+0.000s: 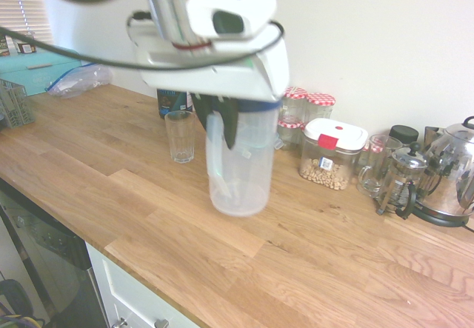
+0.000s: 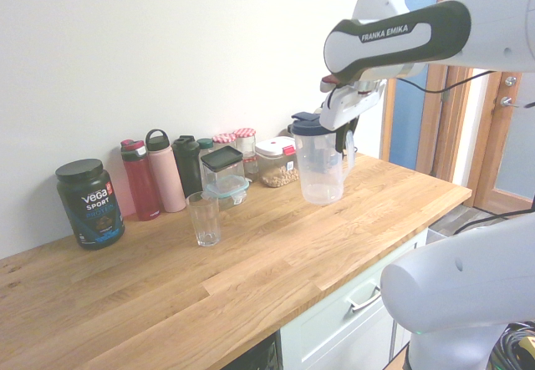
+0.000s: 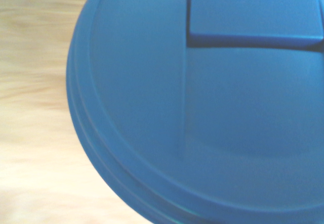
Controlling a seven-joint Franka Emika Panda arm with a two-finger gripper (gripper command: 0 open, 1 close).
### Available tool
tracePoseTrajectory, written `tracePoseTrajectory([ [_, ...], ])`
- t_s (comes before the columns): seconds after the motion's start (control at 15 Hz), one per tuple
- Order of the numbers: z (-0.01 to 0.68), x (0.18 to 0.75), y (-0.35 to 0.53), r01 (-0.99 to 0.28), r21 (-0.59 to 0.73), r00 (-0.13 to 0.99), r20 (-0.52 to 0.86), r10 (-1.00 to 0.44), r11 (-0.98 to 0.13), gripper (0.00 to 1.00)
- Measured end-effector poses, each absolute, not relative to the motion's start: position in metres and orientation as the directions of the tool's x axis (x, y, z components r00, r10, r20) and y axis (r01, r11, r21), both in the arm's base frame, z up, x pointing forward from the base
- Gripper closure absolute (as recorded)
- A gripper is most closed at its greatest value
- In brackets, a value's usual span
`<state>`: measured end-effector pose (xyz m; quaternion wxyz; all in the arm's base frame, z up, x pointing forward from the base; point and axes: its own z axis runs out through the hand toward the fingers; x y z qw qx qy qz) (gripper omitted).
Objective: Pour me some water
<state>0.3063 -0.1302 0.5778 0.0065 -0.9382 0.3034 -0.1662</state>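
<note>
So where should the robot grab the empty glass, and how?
Probably round the middle of its wall: the glass stands upright, tall and handleless. Coming from the side facing the pitcher looks best, since bare wood lies there, while bottles and tubs crowd towards the wall.

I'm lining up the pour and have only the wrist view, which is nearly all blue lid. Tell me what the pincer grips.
Observer: The pincer is shut on the handle of the pitcher.
Operator: Report how the pitcher stands.
Observer: Upright in both exterior views, not tipped to pour.
Operator: Now give me the glass.
Observer: The glass stands upright on the counter; in the second exterior view it is between the black tub and the pitcher.
</note>
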Motion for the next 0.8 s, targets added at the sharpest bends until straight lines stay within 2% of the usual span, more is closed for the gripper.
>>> tracePoseTrajectory([
  [0.33, 0.588, 0.348, -0.06, -0.399, -0.014, 0.888, 0.245, -0.39, -0.917, 1.0],
  [0.6, 0.587, 0.396, -0.03, -0.315, 0.06, 0.941, 0.147, -0.303, -0.947, 1.0],
  [0.8, 0.588, 0.425, -0.016, -0.276, 0.092, 0.957, 0.122, -0.264, -0.957, 1.0],
])
